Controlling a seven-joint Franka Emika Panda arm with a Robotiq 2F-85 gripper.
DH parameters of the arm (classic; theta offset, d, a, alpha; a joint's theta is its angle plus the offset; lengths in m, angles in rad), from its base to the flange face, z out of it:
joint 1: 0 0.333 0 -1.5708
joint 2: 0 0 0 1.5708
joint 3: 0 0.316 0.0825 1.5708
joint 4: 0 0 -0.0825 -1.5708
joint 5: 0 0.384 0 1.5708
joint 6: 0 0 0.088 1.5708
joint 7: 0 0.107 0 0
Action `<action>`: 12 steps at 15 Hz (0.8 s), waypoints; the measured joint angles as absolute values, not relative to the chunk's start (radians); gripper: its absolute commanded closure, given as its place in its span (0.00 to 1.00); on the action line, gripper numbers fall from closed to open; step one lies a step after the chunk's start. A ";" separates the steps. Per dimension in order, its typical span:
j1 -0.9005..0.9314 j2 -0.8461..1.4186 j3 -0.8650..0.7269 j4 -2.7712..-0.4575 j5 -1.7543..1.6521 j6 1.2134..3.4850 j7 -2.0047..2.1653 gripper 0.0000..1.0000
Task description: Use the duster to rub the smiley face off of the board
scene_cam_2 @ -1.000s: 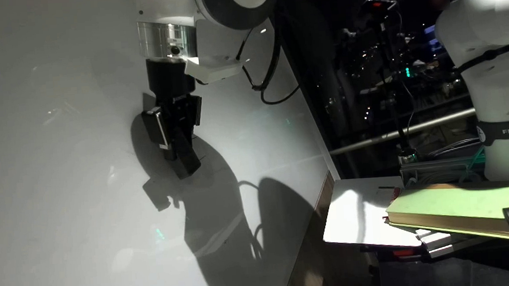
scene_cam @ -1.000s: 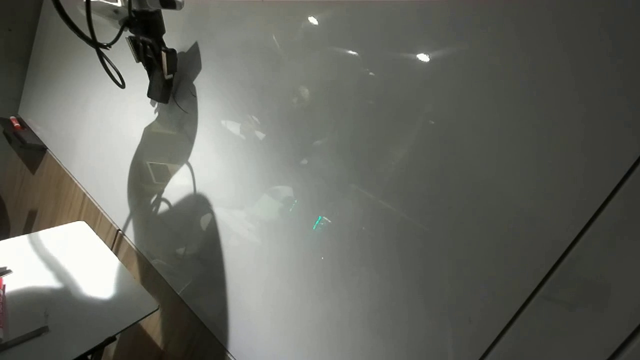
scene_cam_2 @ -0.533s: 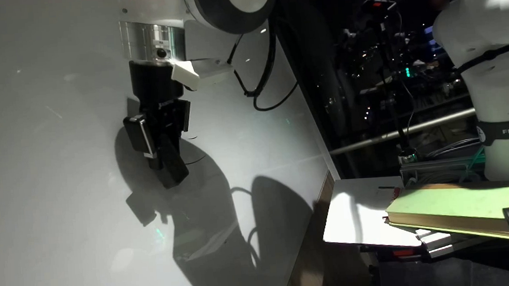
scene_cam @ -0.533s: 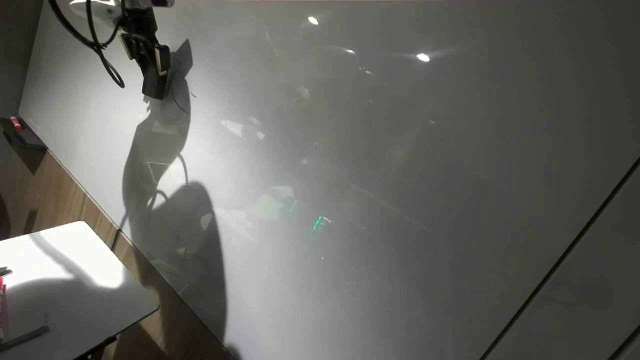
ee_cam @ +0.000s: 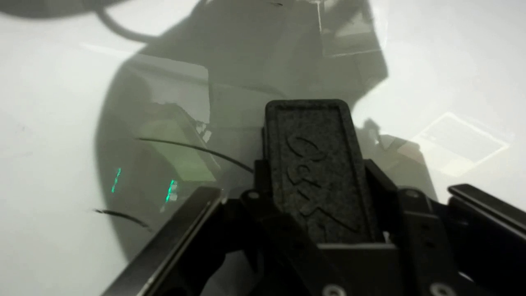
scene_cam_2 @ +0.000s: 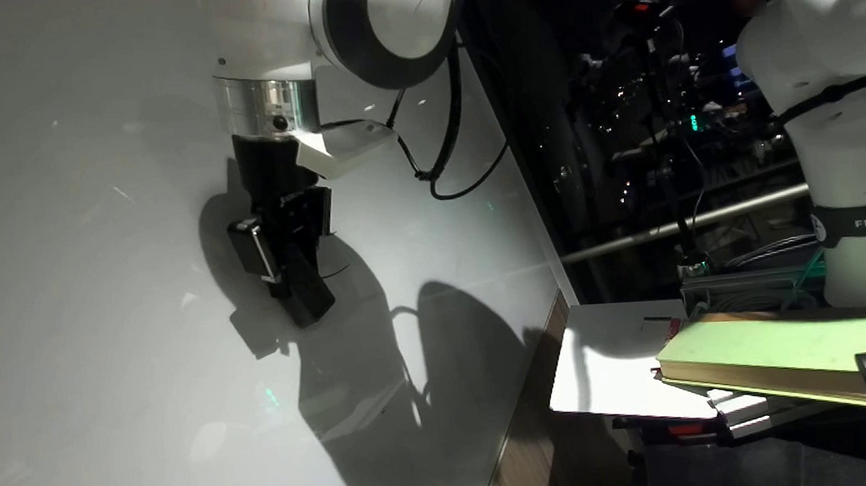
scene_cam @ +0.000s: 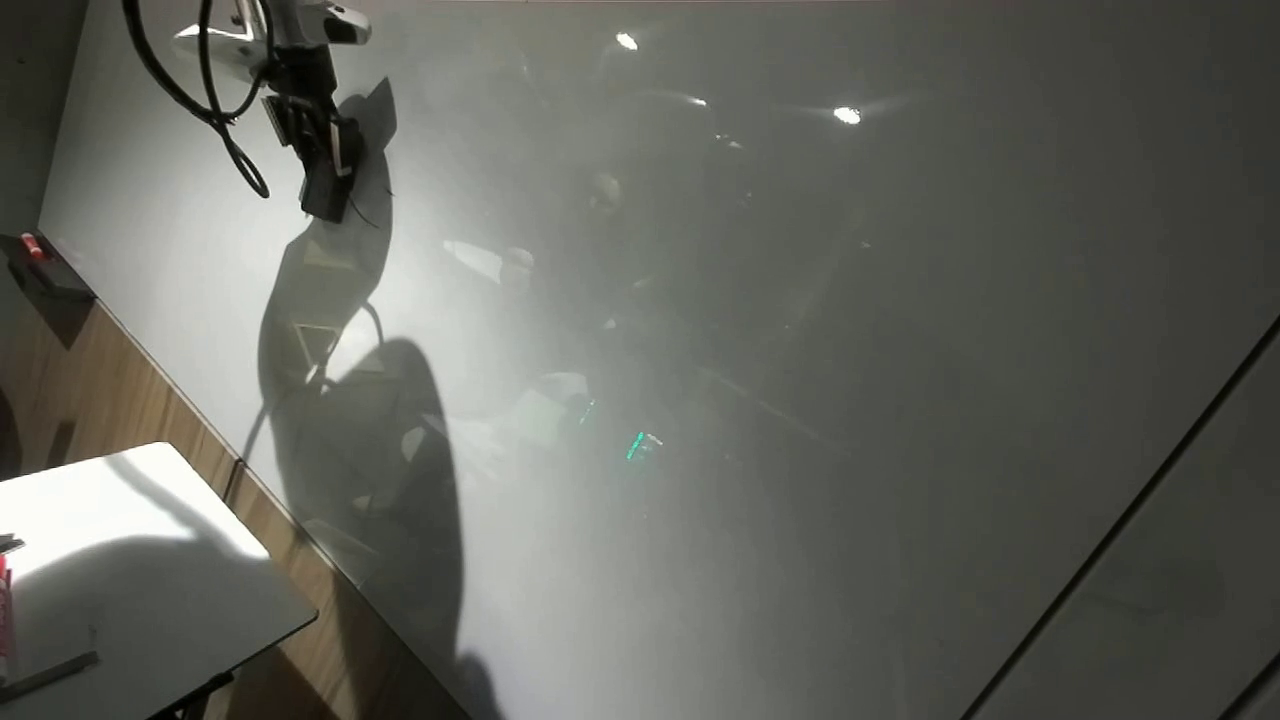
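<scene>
My gripper [ee_cam: 318, 176] is shut on the sides of the duster [ee_cam: 316, 135], a dark grey oblong block with scratched writing on its face. Both exterior views show the duster [scene_cam: 326, 195] [scene_cam_2: 307, 297] sticking out beyond the fingers. It is over the large glossy white-grey board [scene_cam: 700, 560]; whether it touches cannot be told. Of the smiley face, thin dark lines show: a long curved line [ee_cam: 193, 146] running up to the duster's left side, and a short arc [ee_cam: 123, 217] lower left in the wrist view. The curved line also shows in both exterior views [scene_cam: 362, 212] [scene_cam_2: 335, 271]. Anything under the duster is hidden.
The arm's shadow [scene_cam: 330, 260] and lamp reflections lie across the board. A small white table [scene_cam: 150, 620] stands beside the board's edge, with a green book [scene_cam_2: 778, 350] near it. A dark ledge [scene_cam: 45, 270] holds a small red object. Cables [scene_cam_2: 449, 137] hang off the arm.
In an exterior view the gripper and duster move up-left, then back right and slightly down. The duster stays shut in the gripper. The visible line is partly covered differently.
</scene>
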State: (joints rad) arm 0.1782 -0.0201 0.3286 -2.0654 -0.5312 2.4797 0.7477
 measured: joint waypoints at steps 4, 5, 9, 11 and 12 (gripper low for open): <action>0.178 -0.032 0.285 -2.103 -0.527 2.476 0.746 0.69; 0.175 -0.042 0.267 -2.119 -0.526 2.476 0.744 0.69; 0.146 -0.091 0.206 -2.188 -0.525 2.476 0.723 0.69; 0.120 -0.119 0.176 -2.222 -0.518 2.477 0.687 0.69; 0.105 -0.132 0.161 -2.239 -0.515 2.480 0.664 0.69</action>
